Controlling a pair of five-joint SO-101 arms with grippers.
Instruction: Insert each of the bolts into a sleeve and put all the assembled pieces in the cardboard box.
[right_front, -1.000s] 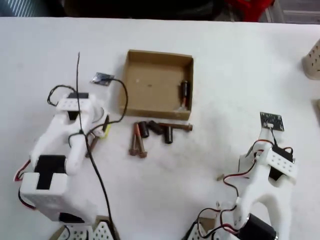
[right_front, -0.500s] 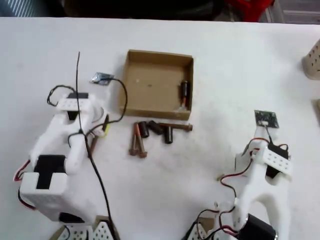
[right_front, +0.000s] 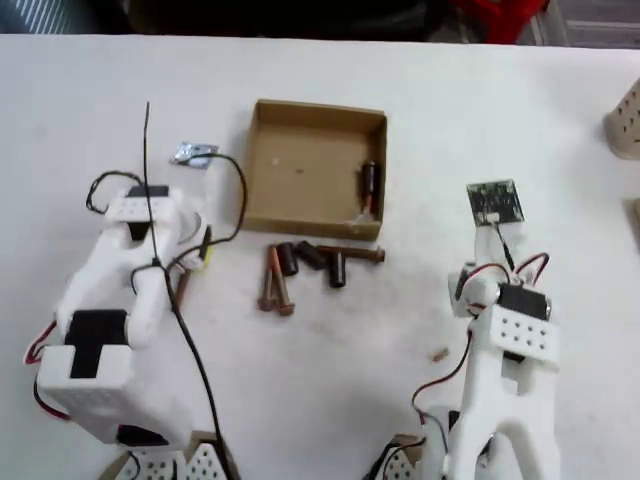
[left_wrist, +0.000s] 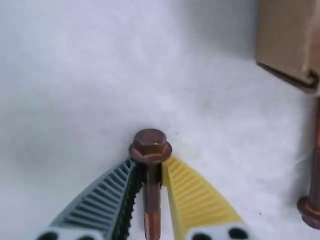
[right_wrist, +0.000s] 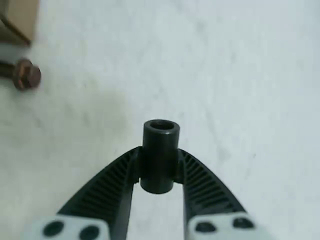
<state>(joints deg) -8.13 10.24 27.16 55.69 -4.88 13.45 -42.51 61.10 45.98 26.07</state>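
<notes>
My left gripper is shut on a copper bolt, hex head outward, just above the white table; from above that arm stands left of the cardboard box, the gripper near the box's front left corner. My right gripper is shut on a black sleeve with its bore facing out. In the high view the right arm stands at the right. Loose bolts and black sleeves lie in front of the box. One assembled piece rests inside the box by its right wall.
A long bolt with a sleeve beside it lies in front of the box. Black cables cross the left arm. A small brown bit lies on the table near the right arm. A perforated beige object stands at the right edge.
The right arm has swung left and forward toward the table's middle, its wrist board now nearer the box. The left arm shifted slightly to the left.
</notes>
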